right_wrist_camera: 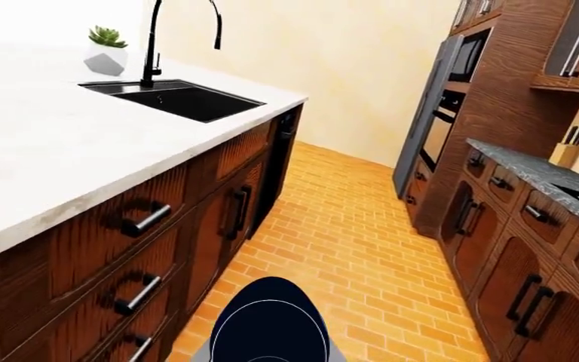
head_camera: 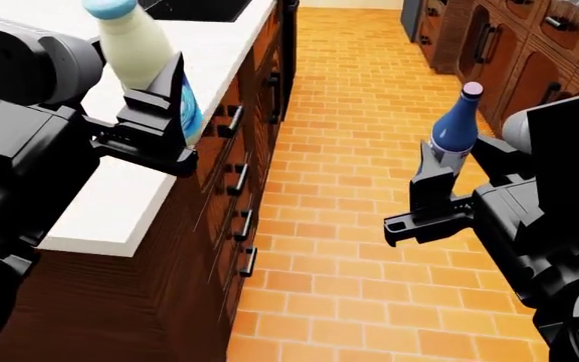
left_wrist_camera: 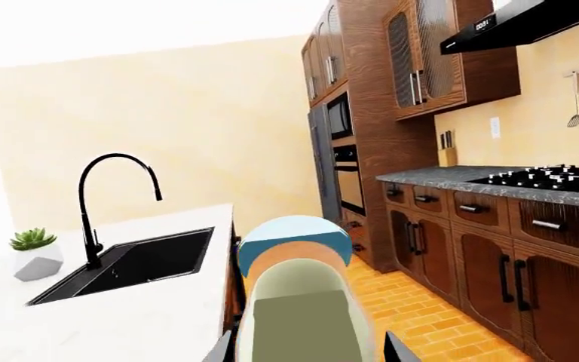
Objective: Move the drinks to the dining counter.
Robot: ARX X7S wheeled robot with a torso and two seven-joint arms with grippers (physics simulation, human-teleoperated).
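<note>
My left gripper [head_camera: 163,113] is clamped on the cream-white milk bottle with the light-blue cap [head_camera: 141,53], fingers pressed on its blue-white label. The bottle is upright, held above the near edge of the broad off-white stone dining counter with the dark-brown wood base [head_camera: 118,204], not resting on it. In the left wrist view the bottle's cap [left_wrist_camera: 295,245] fills the lower centre.

My right gripper [head_camera: 436,188] grips the slim dark-blue bottle with the white label [head_camera: 455,128] at its lower body. This bottle is upright, well away from the dining counter, out over the orange brick-pattern floor [head_camera: 340,226].

On the dining counter, towards its far end, sit a black sink [right_wrist_camera: 174,98], a black arched tap [left_wrist_camera: 103,204] and a small green plant in a white pot [left_wrist_camera: 36,253].
</note>
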